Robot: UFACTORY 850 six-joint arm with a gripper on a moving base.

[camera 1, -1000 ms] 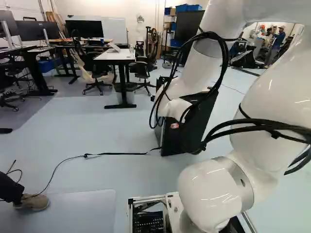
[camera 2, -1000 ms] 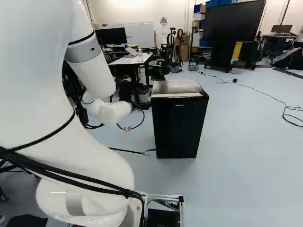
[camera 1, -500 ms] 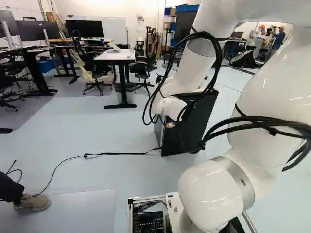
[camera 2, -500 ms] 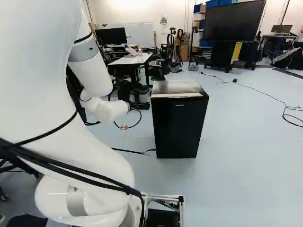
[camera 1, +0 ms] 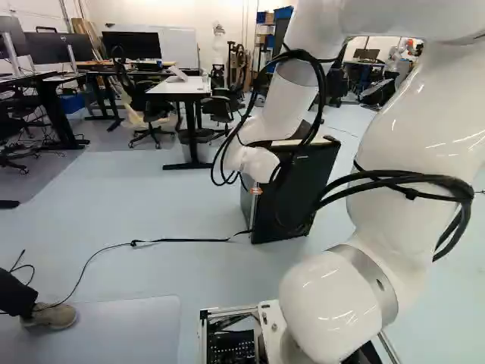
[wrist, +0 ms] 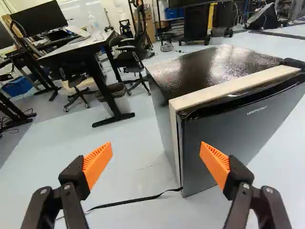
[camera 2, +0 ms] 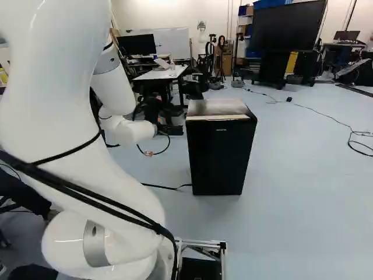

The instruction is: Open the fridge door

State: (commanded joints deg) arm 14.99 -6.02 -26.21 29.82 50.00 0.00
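The gripper [camera 2: 170,129] is partly lost against dark furniture beside the fridge's left side in the right base view. Its orange-padded fingers stand wide apart in the wrist view, so the gripper [wrist: 156,162] is open and holds nothing. The small black fridge [camera 2: 220,157] stands upright with its door [wrist: 233,133] shut. In the wrist view the fridge is ahead and off to one side, its door's vertical edge showing between the fingers and one finger overlapping the door front. Whether that finger touches it I cannot tell. The arm partly hides the fridge [camera 1: 311,182] in the left base view.
A black cable [camera 1: 189,240] runs over the floor to the fridge's foot. Behind stand a white-topped table [camera 1: 182,86], office chairs and a large screen [camera 2: 288,26]. A person's shoe [camera 1: 49,315] rests on the floor at the left of the left base view.
The arm has swung left in the left base view, and its wrist has drawn away from the fridge in the right base view. The fridge and the base have stayed in place.
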